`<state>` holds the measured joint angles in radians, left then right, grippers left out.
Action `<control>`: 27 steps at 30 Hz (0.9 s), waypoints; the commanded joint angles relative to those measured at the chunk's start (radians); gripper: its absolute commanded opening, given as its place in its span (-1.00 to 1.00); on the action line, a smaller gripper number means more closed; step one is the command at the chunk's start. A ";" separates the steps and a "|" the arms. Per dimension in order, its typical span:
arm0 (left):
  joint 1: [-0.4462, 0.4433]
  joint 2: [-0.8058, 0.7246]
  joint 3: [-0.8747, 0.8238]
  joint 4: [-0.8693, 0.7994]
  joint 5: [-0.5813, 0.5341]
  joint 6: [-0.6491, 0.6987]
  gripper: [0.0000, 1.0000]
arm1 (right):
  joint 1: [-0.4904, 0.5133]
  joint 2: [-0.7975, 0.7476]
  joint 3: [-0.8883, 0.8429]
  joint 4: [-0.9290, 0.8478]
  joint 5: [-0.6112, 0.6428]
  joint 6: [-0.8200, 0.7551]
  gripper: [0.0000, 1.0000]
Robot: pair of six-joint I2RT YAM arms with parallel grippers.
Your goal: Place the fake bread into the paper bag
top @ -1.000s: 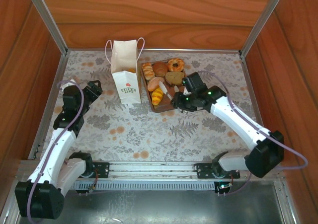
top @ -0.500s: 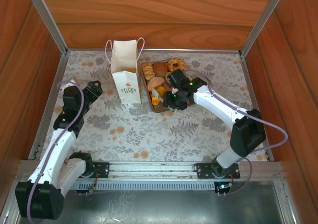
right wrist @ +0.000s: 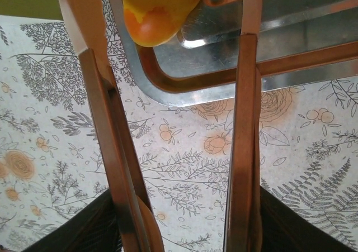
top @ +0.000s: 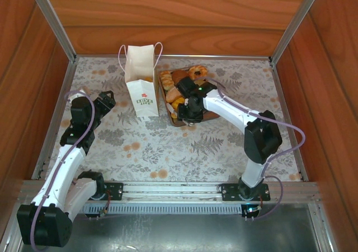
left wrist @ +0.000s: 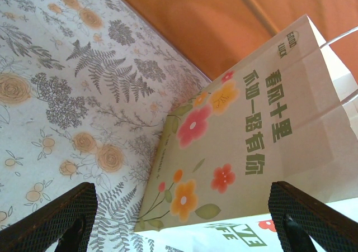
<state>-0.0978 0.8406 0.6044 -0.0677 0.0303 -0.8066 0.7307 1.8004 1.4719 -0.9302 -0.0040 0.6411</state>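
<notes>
Top external view: across the flowered bench [top: 168,151], the right arm [top: 235,115] has been swung in from the right over the past second. It is now stretched over the brown tray [top: 185,123], and its tip has been brought down at the near left part of the tray, among the fake bread [top: 180,77]. A pick-up is judged to be close, with no piece lifted yet.

The left arm [top: 67,151] has not been moved. The paper bag [top: 140,87] is stood upright just left of the tray. The left fingers [left wrist: 56,218] are held wide apart just left of the bag, faced at its flowered side.

In the right wrist view, the right fingers [right wrist: 98,112] are seen partly spread. A pair of tongs is held between them, and an orange-yellow croissant [right wrist: 159,6] is seen in the tray between the tongs' open arms, not yet pinched.
</notes>
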 commanded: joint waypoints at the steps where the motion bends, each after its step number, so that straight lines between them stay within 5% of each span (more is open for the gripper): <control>1: 0.009 0.001 -0.012 0.014 0.005 0.021 0.69 | 0.012 0.016 0.037 -0.043 0.043 -0.021 0.11; 18: 0.010 0.008 0.000 0.004 0.006 0.029 0.69 | 0.029 0.007 0.073 -0.114 0.126 -0.039 -0.29; 27: 0.010 0.003 0.068 -0.046 0.018 0.055 0.69 | 0.029 -0.100 0.026 -0.135 0.176 -0.044 -0.33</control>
<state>-0.0917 0.8497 0.6201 -0.0940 0.0315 -0.7799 0.7532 1.7706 1.5097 -1.0317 0.1204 0.6033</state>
